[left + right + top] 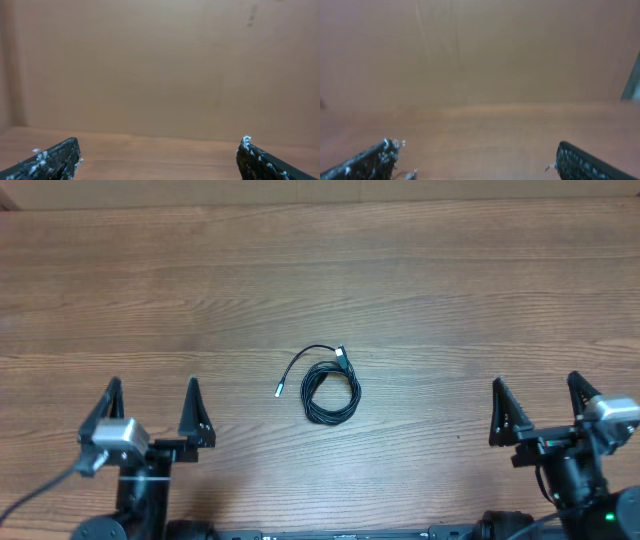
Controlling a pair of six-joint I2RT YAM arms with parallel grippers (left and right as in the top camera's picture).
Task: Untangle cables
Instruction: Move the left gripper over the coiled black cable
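1. Left gripper [152, 384] is sitting at the near edge of the worktop [320, 260], on the left side. Its jaws are standing fully apart and are holding nothing. Its wrist view is showing only its two fingers [52, 159], with bare wood and a plain wall beyond them.
2. Right gripper [535, 380] is sitting at the near edge on the right side, its jaws likewise spread wide and empty.
3. Cables [352, 394] are lying between the two grippers and well apart from both, a little farther up the worktop. They are gathered in one small round coil of overlapping turns. How many separate cords are forming the coil cannot be told.
4. One loose end is arcing out of the coil to the left and ending in a pale plug tip [280, 389]. A dark plug [343, 355] is resting at the top of the coil.
5. Step in hand, as judged: the task is at its start. Neither gripper is touching a cord, and the approach is not yet begun.
6. Next move, as judged: one gripper is likely needing to reach inward and close on the loose end near the pale plug tip, while the other is pinning or lifting the coil. The cord is far thinner than the fingers, so the closing calls for a low position, right against the wood.
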